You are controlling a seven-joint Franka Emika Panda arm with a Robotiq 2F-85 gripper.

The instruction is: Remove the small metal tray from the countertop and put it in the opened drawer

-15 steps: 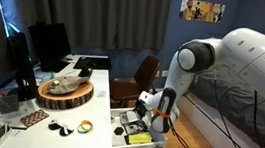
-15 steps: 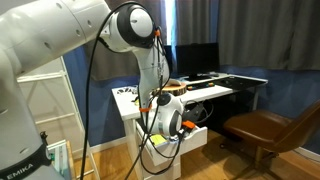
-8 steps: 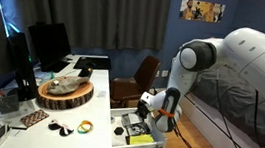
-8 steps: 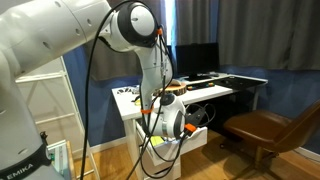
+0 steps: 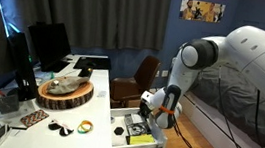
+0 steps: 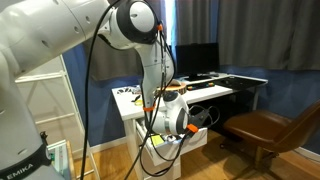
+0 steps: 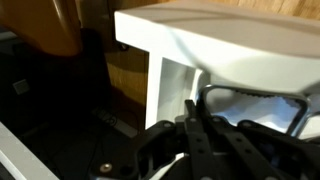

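Observation:
My gripper [image 5: 155, 109] hangs low at the desk end, over the open white drawer [image 5: 157, 139]; it also shows in an exterior view [image 6: 176, 122]. In the wrist view the fingers [image 7: 194, 128] are pressed together on the shiny rim of the small metal tray [image 7: 252, 106], a pale silvery sheet just beyond them. The tray is too small to make out in both exterior views. The white countertop [image 5: 76, 112] stretches back from the drawer. A white panel [image 7: 200, 40] fills the top of the wrist view.
A thick round wooden slab [image 5: 66, 91] with items on it sits on the countertop beside monitors [image 5: 45, 44]. A yellow-and-black item [image 5: 136, 137] lies in the drawer. A brown chair [image 5: 132, 82] stands behind the drawer, and also shows in an exterior view [image 6: 262, 128].
The arm and gripper have shifted slightly away from the desk, along the drawer's outer end. The fingers' hold looks unchanged.

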